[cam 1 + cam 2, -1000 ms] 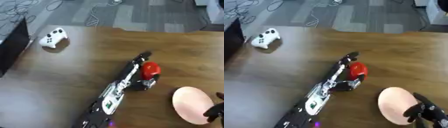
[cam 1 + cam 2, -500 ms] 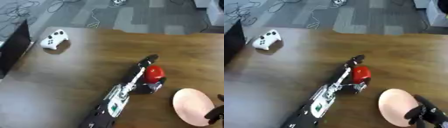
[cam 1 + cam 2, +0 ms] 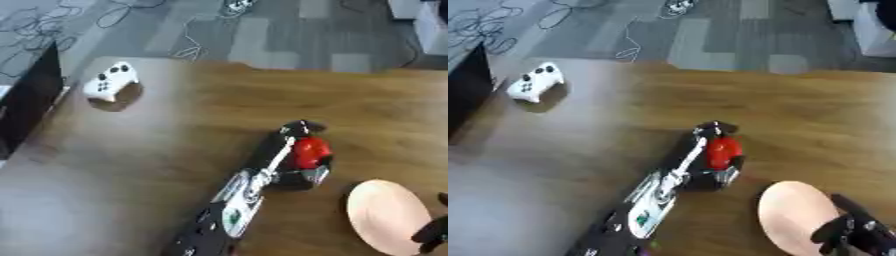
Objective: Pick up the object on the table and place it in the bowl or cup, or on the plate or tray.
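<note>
In the left eye view, the left hand (image 3: pixel 302 150) has been closing round the red object (image 3: pixel 309 151), just left of the pink plate (image 3: pixel 385 215), nearer to it than a second ago. In the right eye view, the right hand (image 3: pixel 859 234) rests at the plate's edge, fingers unreadable. A white game controller (image 3: pixel 535 82) lies well apart.

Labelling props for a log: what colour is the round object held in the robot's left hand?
Red; the round object in the left hand shows best in the left eye view.
</note>
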